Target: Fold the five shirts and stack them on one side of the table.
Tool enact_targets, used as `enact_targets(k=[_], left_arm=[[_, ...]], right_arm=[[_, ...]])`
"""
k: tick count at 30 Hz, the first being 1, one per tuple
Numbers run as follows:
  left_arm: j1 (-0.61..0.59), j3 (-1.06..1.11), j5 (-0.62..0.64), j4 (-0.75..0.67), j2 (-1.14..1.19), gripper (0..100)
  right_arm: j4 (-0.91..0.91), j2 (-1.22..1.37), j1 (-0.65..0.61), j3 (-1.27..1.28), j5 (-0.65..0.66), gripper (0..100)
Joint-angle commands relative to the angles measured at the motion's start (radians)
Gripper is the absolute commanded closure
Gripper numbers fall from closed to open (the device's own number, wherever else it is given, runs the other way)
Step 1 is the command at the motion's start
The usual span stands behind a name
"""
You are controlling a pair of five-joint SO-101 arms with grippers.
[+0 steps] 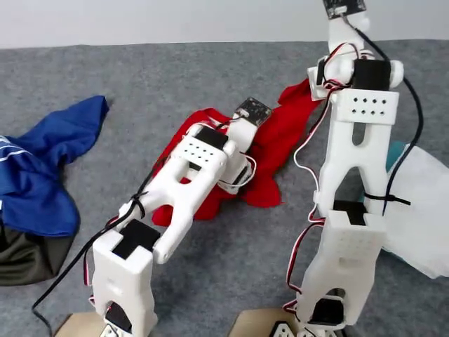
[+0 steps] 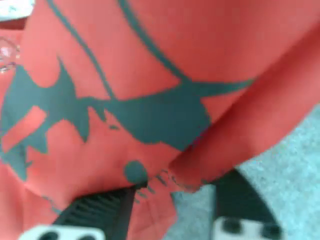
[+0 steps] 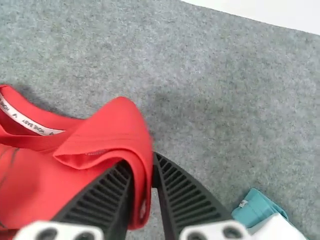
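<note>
Right pincer grips a fold of the red shirt beside its collar. Left pincer gapes wide, a shirt edge between its jaws. Best close the left first, then spread both evenly, flattening the cloth on the worktop.

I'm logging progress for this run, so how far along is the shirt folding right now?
Done: a white shirt lies over a teal shirt at one side, possibly the start of a stack; I cannot tell if they are folded. In hand: the right gripper pinches an edge of the red shirt, and the left gripper is open over it. Left: the red shirt is unfolded, and the blue shirt and dark shirt lie crumpled.
</note>
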Motion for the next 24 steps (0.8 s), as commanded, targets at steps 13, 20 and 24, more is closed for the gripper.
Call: enact_targets(k=[13,20,24], left_arm=[[-0.232,-0.039,-0.187,0.150,-0.502,100],[-0.408,-0.136,-0.331,0.152,-0.598,99],[-0.436,-0.137,-0.387,0.158,-0.517,98]], right_arm=[[0.119,-0.019,0.084,-0.058,-0.005,98.8],[0.231,-0.028,0.038,-0.032,-0.003,98.8],[0.231,-0.050,-0.022,0.051,-0.003,98.8]])
